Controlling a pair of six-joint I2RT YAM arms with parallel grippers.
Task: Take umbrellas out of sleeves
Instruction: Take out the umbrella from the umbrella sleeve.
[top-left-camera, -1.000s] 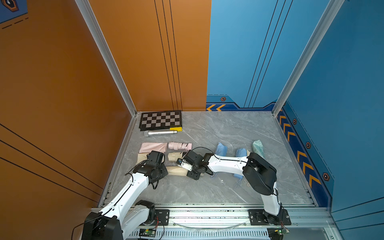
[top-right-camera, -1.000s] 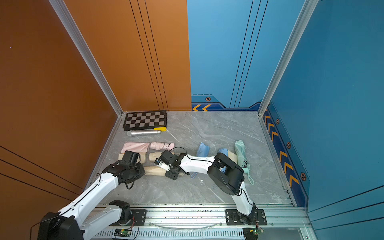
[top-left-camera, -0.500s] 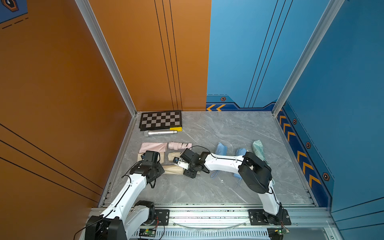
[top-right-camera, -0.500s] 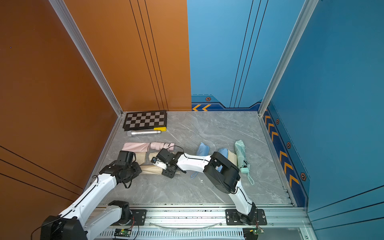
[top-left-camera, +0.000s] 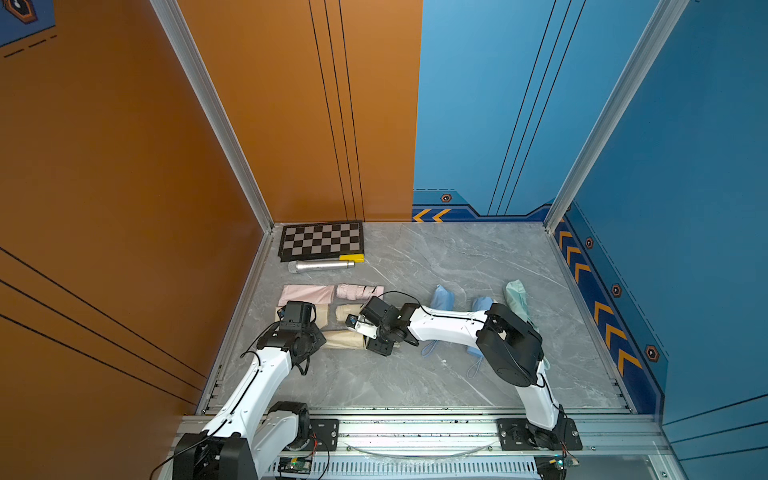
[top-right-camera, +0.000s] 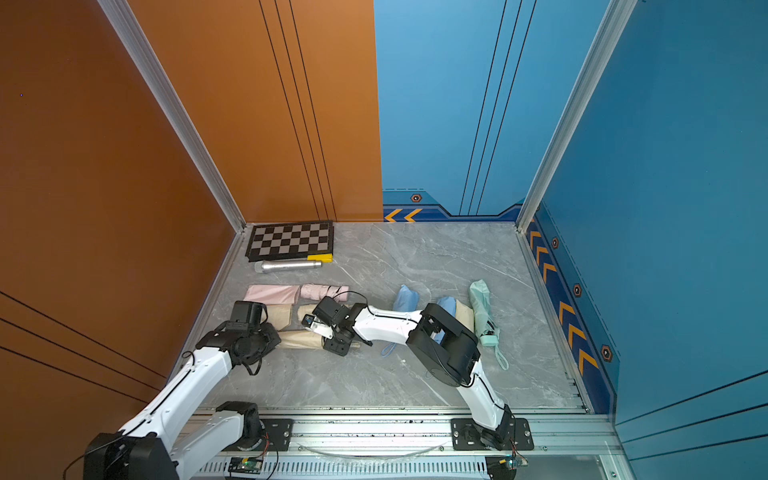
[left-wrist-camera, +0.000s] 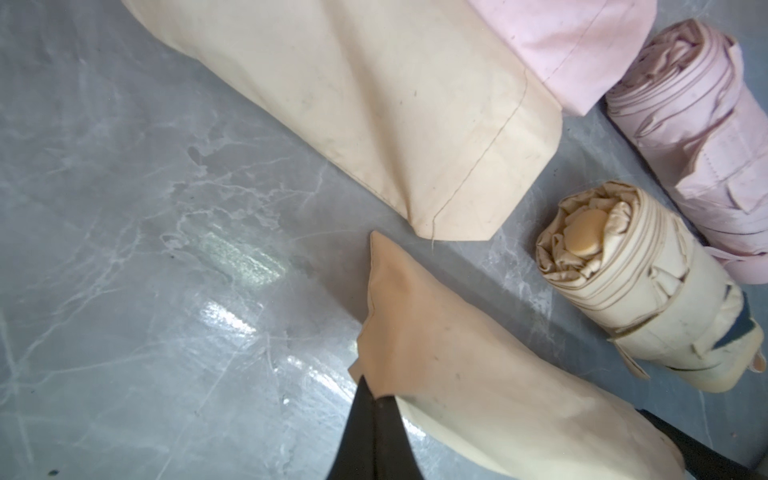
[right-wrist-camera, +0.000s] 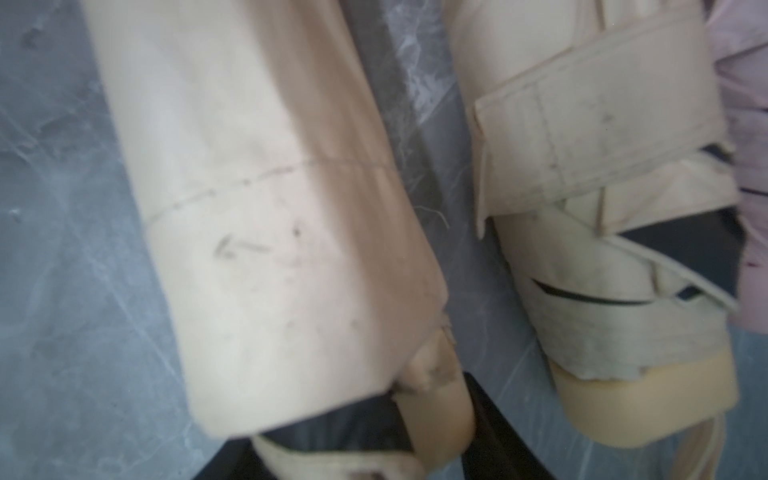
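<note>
Two grippers meet at one cream sleeve lying on the table. The left gripper, fully closed, pinches its sealed end; the right gripper, half-closed, clamps the umbrella handle.

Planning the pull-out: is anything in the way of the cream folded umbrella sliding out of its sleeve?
Nothing solid visible. Right fingers grip its cream handle. The bare cream folded umbrella lies beside the cream fabric sleeve, apart. Only a light blue wrist cord lies beyond the sleeve's mouth.
</note>
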